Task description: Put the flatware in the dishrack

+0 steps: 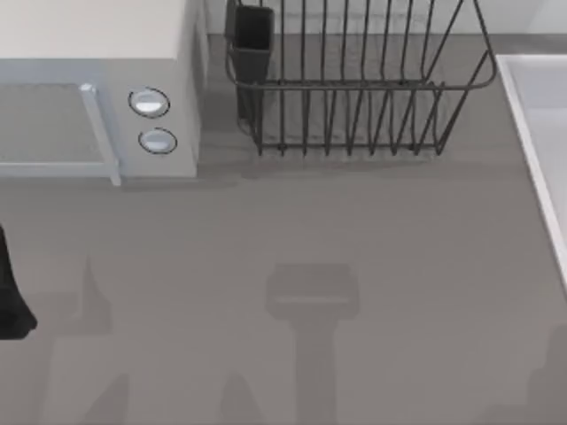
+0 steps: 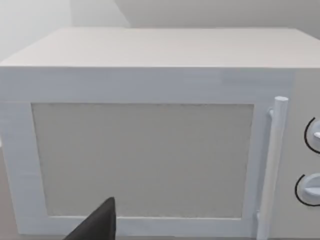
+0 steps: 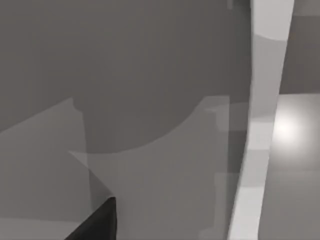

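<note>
Wire dishrack (image 1: 354, 88) w/ upright tines, boxy white microwave (image 1: 97, 88) beside; gripper state unclear.

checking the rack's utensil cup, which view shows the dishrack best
The top view: the dark metal wire dishrack stands at the table's far side, its dark rectangular utensil cup at its left corner. The left wrist view faces a white microwave-like box instead; the right wrist view shows grey surfaces.

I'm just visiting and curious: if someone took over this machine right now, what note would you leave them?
Left arm: parked at the table's left edge; a dark fingertip faces the white microwave-like box. Finger state unclear.
Right arm: a dark fingertip shows over the grey table beside a white sink rim. Finger state unclear.
Dishrack: far side of the table, utensil cup at its left corner.
Done: nothing visible. Left: find the flatware and place it in the rack.
</note>
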Controlling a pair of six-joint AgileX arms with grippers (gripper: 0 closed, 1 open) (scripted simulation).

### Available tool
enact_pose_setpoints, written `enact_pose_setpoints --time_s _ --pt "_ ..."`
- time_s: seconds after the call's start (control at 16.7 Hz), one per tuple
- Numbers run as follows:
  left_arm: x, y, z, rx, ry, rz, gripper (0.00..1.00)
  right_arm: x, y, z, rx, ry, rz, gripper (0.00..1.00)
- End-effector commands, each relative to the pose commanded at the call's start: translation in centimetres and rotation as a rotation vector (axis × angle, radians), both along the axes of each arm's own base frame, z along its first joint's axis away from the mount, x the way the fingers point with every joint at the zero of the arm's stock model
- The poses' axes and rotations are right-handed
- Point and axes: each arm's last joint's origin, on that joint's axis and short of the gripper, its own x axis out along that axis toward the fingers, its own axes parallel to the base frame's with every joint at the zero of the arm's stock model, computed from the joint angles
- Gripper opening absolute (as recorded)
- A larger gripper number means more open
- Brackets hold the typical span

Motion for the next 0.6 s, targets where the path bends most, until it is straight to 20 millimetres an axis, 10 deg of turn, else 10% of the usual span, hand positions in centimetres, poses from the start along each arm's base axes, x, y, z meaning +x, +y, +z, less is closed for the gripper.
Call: enact_pose_setpoints --time_s 0.6 --pt "0.0 0.0 0.0 0.0 0.0 0.0 1.0 0.0 0.0 0.0 0.0 0.0 0.0 0.25"
